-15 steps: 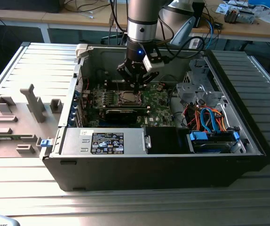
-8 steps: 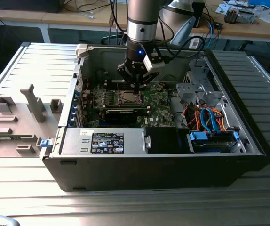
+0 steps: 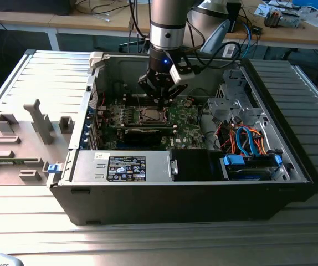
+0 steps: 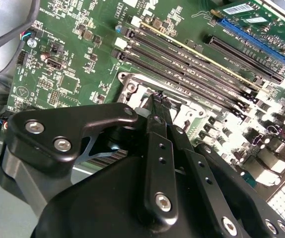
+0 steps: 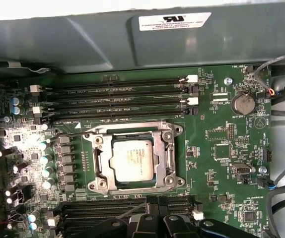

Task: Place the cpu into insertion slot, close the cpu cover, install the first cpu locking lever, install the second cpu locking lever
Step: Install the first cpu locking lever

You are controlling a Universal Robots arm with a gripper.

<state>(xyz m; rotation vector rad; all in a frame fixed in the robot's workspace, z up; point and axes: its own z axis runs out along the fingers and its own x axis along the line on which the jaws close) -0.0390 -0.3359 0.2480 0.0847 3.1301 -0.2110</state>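
From where I stood, everything could be placed against the open computer case (image 3: 186,188) lying on the ribbed metal worktop (image 3: 148,244). To the exterior view's left of the case sat a grey plastic fixture tray (image 3: 15,149) with upright posts. Inside the case, the green motherboard (image 3: 184,124) lay flat on the floor of the chassis, and the insertion slot (image 3: 149,115) sat near the board's middle. In the first wrist view the cpu (image 5: 131,159) rested squarely in the insertion slot (image 5: 132,157), its silver-grey top showing through the window of the cpu cover (image 5: 168,148), which lay flat around it. Long black memory slots (image 5: 117,96) ran just beside the socket, between it and the case wall.

The arm (image 3: 167,25) came down over the middle of the case, and the end effector (image 3: 160,98) hung just above the socket, its black fingers (image 4: 157,111) drawn close together with nothing between them. Further to the exterior view's right inside the case were orange and blue cables (image 3: 245,141) and a blue-edged drive bay (image 3: 250,166).
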